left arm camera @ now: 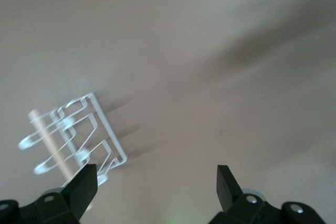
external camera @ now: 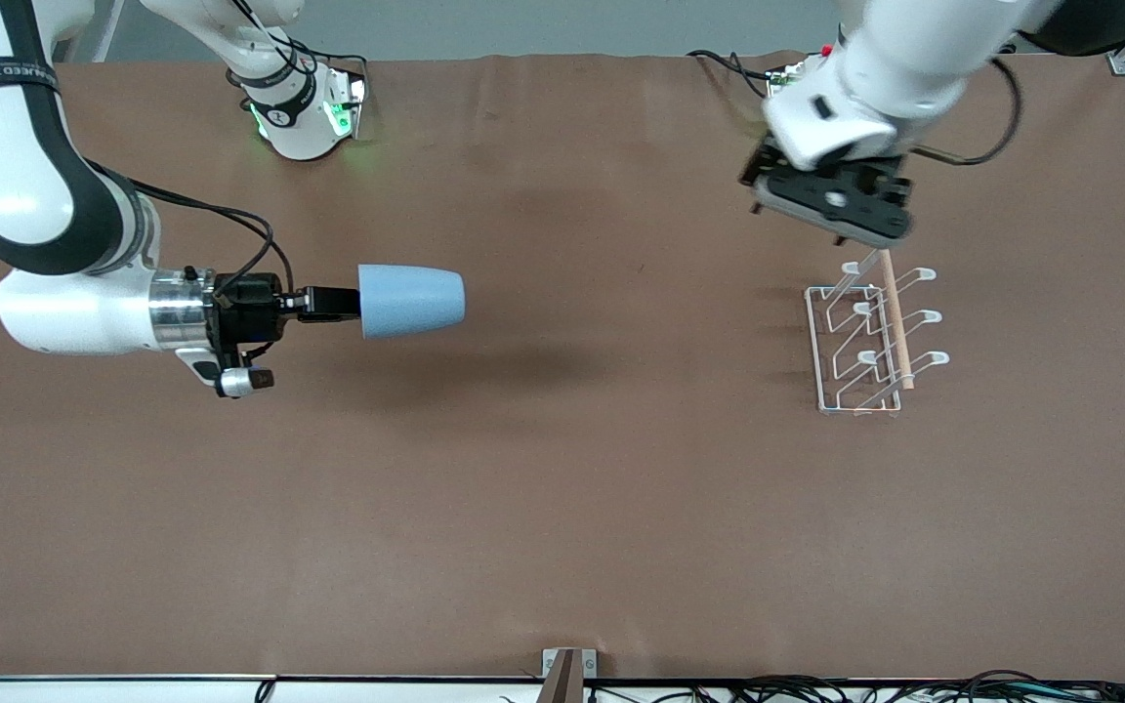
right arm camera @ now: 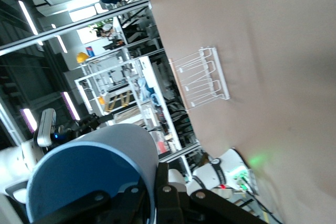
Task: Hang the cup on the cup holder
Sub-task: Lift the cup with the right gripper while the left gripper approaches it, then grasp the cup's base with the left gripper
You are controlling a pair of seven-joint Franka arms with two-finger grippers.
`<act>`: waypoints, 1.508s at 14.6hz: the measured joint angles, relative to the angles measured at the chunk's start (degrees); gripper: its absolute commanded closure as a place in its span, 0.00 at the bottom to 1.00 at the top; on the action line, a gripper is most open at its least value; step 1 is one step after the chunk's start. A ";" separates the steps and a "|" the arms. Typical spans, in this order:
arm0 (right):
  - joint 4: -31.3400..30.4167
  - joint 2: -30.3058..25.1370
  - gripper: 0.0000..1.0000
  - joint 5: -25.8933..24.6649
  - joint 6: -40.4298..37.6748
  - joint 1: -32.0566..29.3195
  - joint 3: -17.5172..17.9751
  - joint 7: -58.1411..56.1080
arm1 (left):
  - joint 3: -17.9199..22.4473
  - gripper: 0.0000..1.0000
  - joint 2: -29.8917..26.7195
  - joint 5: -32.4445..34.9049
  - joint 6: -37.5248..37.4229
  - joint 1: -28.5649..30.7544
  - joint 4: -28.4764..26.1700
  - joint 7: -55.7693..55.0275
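Brown counter [external camera: 562, 508]: bare paper-like cover across the whole work area, nothing lying on the stretch nearest the front camera.
Cup holder [external camera: 865, 342]: white wire rack standing upright on the counter toward the left arm's end; all its looped prongs are empty, and its light wooden rod [external camera: 895, 322] runs along the top.
Cup [external camera: 412, 302]: light-blue tumbler held up in the air on its side, over the counter toward the right arm's end, well apart from the rack; in the front view its rim end sits at the tool and its narrower base points toward the rack.
Right tool [external camera: 343, 303]: clamped tight on the cup's rim wall, one finger inside the mouth as the right wrist view shows.
Left tool [external camera: 841, 200]: jaws spread wide and holding nothing, hovering over the rack's end nearest the robots' bases.
Done: the cup is picked up and carried clear of the counter.
Left: by my reading, the cup must cross to the rack, line its mouth up with a prong, slide on and be released.
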 measured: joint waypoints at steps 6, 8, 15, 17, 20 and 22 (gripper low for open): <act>-1.32 0.31 0.95 5.89 4.55 5.38 0.09 0.02 | 0.04 0.00 7.85 0.03 9.86 -8.74 7.75 0.01; -1.65 1.03 0.95 6.22 5.17 7.22 0.11 0.02 | 0.03 0.00 8.88 0.03 14.93 -11.22 8.37 0.01; -1.63 2.26 0.95 8.50 5.15 8.60 0.11 0.01 | 0.02 0.03 10.54 0.04 21.75 -14.45 9.20 6.60; -1.63 2.26 0.95 8.64 5.15 8.72 0.11 0.01 | 0.04 0.03 12.69 0.04 24.41 -16.18 9.19 9.16; -1.69 2.27 0.95 8.62 5.19 8.88 0.08 0.01 | 0.10 0.06 15.14 0.30 26.96 -17.67 9.23 10.82; -1.75 2.41 0.95 8.63 5.27 8.89 0.03 0.01 | 0.20 0.06 15.45 0.36 27.64 -17.68 9.25 13.06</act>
